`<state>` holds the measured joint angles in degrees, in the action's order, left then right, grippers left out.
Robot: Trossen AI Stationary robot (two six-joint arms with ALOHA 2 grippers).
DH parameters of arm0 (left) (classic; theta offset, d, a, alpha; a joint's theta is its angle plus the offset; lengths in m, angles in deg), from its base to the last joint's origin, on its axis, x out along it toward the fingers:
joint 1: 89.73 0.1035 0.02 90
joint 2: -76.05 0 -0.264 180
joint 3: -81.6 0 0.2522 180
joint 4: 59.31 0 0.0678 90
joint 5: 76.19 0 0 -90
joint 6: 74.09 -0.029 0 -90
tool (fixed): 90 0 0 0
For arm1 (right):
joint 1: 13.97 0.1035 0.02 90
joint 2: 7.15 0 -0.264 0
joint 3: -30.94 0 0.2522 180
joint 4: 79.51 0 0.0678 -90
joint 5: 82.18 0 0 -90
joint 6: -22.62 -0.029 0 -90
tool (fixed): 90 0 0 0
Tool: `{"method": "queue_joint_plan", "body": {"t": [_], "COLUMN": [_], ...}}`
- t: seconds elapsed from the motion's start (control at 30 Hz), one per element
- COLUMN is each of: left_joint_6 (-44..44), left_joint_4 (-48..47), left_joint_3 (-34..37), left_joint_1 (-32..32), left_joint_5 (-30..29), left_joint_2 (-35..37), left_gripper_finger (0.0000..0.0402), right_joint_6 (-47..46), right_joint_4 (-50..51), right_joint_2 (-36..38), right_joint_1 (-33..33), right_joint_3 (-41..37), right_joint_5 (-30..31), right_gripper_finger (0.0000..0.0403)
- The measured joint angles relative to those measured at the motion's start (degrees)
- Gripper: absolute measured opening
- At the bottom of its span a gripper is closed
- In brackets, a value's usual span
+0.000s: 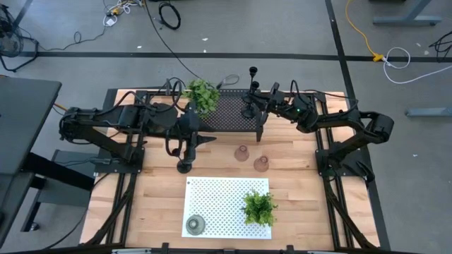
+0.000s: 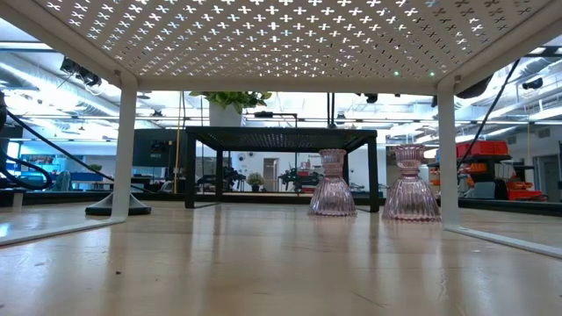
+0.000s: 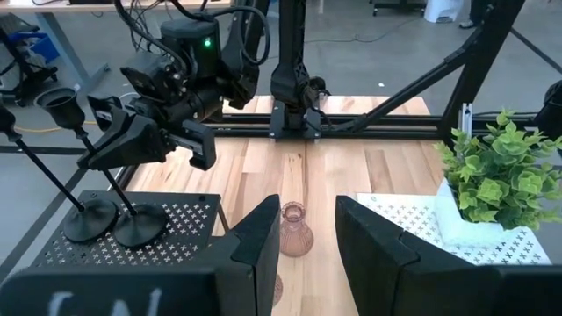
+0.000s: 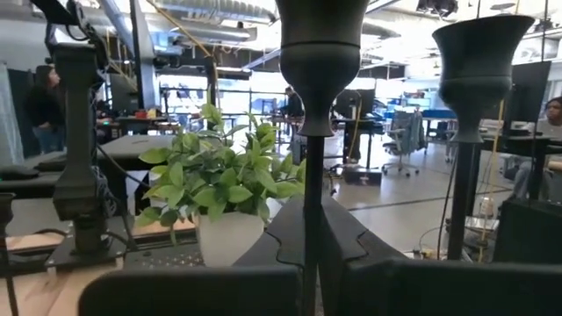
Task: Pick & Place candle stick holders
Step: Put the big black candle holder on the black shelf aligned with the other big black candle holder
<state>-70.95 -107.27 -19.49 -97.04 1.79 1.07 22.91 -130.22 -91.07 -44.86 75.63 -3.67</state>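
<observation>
Right fingers point(image 4: 309, 254) pinch a slim black holder's point(image 4: 312, 105) thin stem, upright; left fingers point(image 3: 303, 241) stand parted, empty.

A robotics lab: exposed ceiling ducts point(image 4: 189, 33), floor cables point(image 1: 169, 14), workstations.

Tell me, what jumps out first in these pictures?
Two pink glass holders stand side by side on the bare wood mid-table. On the black mesh rack behind them, the right gripper pinches a slim black candle holder. A leafy plant sits on the white shelf near the front.
</observation>
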Motion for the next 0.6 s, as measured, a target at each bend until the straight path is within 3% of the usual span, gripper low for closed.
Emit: {"method": "queue_joint_plan", "body": {"t": [0.33,0.6], "left_joint_6": [0.04,0.08], "left_joint_4": [0.02,-0.95], "left_joint_3": [0.0,0.02], "left_joint_1": [0.39,0.39], "left_joint_5": [0.0,0.02], "left_joint_2": [0.0,-0.01], "left_gripper_finger": [0.0115,0.0115], "right_joint_6": [1.8,2.14], "right_joint_4": [12.62,12.92], "right_joint_2": [0.37,2.03], "right_joint_1": [0.04,0.02], "right_joint_3": [6.21,5.13], "right_joint_5": [-2.55,-1.1], "right_gripper_finger": [0.0,0.0]}}
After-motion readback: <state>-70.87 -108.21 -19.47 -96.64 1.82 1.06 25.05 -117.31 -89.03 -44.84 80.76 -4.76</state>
